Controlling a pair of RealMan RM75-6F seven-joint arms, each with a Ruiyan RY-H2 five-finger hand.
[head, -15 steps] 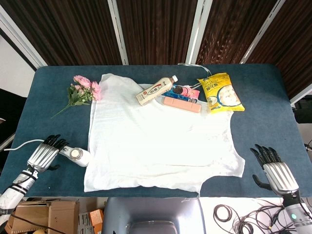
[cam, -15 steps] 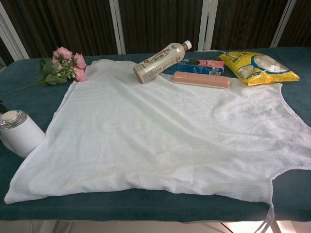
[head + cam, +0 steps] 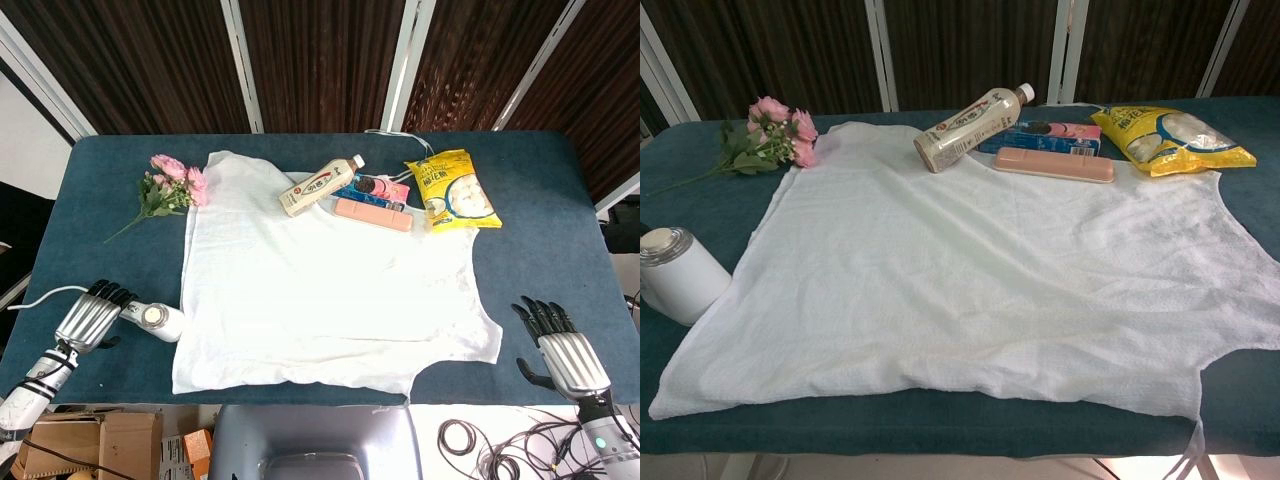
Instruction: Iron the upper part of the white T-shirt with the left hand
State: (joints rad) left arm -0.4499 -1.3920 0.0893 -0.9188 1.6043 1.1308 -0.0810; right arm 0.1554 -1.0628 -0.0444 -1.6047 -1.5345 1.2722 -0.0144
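The white T-shirt (image 3: 320,280) (image 3: 980,270) lies spread flat over the middle of the dark blue table (image 3: 540,250). A small white iron (image 3: 160,320) (image 3: 680,275) lies just off the shirt's front left edge. My left hand (image 3: 90,318) sits directly left of the iron with fingers bent and close together, their tips at its dark rear end; I see no grip. The chest view does not show this hand. My right hand (image 3: 565,350) lies flat with fingers spread at the table's front right corner, away from the shirt.
Along the shirt's far edge lie a milk-tea bottle (image 3: 320,185), a pink case (image 3: 372,214), a blue and pink box (image 3: 375,187) and a yellow snack bag (image 3: 452,190). Pink flowers (image 3: 170,190) lie at the far left. The iron's white cable (image 3: 40,297) trails left.
My left hand has barely moved, and the iron is about where it was. The right hand has barely moved.
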